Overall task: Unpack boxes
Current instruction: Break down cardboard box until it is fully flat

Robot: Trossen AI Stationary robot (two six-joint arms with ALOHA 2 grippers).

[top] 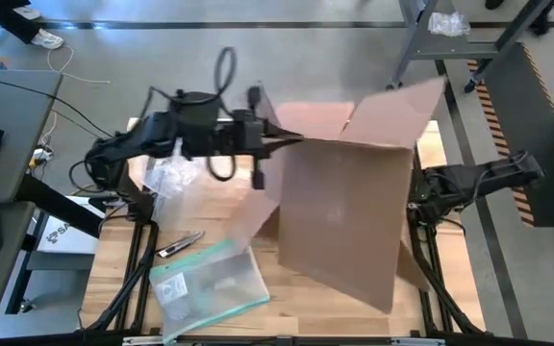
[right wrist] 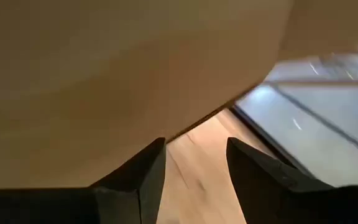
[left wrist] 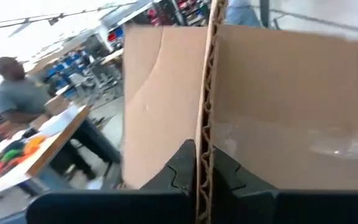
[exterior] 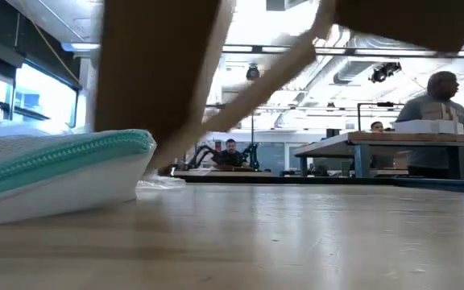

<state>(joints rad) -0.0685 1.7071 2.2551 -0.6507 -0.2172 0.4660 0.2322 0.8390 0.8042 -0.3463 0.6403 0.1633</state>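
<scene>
The large brown corrugated cardboard box (top: 354,207) hangs tilted over the wooden counter (top: 219,207) at centre. At its nine o'clock the left gripper (left wrist: 202,177) has its fingers clamped on a flap edge; the right gripper (right wrist: 194,171), at three o'clock, has its fingers half apart, holding nothing. That thin flap could tear or slip, dropping the box.

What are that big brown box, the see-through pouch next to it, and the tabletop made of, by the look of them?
Box: corrugated cardboard, matte brown; the left wrist view shows the wavy fluting along an edge.
Pouch: apparently soft clear plastic with a teal, fabric-like zip edge.
Table: looks like light wood with visible grain and a mild sheen, possibly butcher block or laminate.
</scene>
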